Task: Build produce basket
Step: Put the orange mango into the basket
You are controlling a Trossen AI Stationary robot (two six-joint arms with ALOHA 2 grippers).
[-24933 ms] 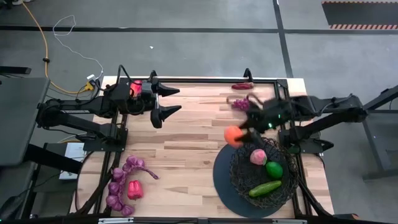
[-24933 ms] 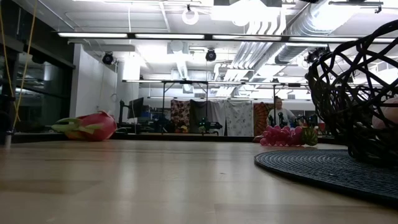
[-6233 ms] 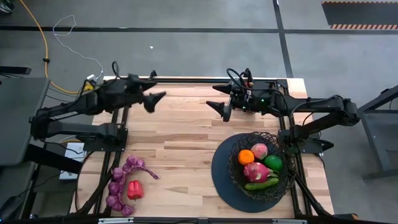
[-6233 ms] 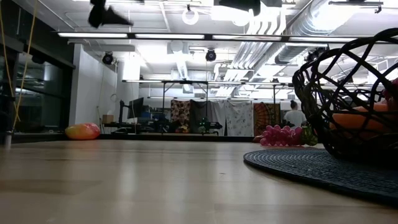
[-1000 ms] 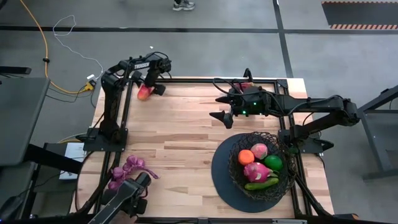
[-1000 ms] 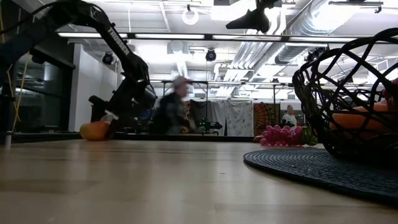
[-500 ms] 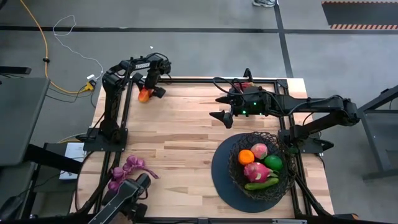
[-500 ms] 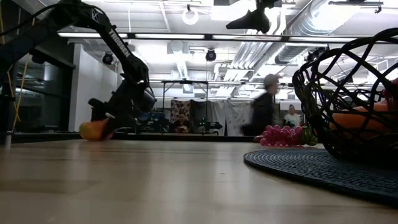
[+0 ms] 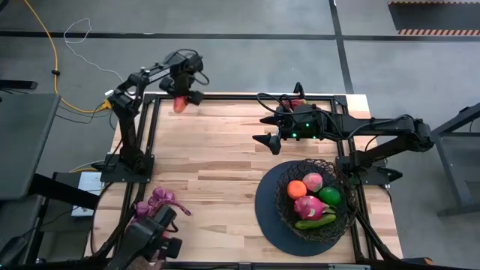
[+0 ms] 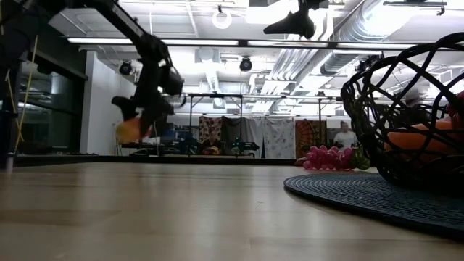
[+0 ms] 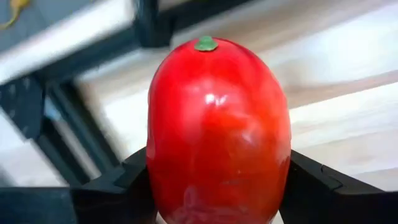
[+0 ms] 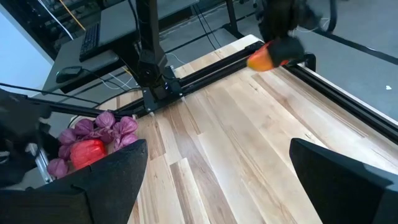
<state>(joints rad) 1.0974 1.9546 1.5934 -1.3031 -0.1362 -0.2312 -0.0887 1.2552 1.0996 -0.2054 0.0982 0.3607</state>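
Your left gripper (image 9: 182,98) clamped on mango (image 9: 180,103), upper left of high view, off table | right gripper (image 9: 262,130) wide open, empty, top centre | basket (image 9: 315,196) lower right w/ fruit.

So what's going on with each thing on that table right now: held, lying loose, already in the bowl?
Left tool: shut on the red-orange mango, raised off the table.
Red-orange mango: gripped, in the air.
Right tool: open, empty, hovering mid-table.
Round black wire-mesh basket: upright on its dark disc, partly filled.
Orange: inside the basket.
Purple grape bunch: lying loose on the table.
Red pepper: loose, beside the purple onions.
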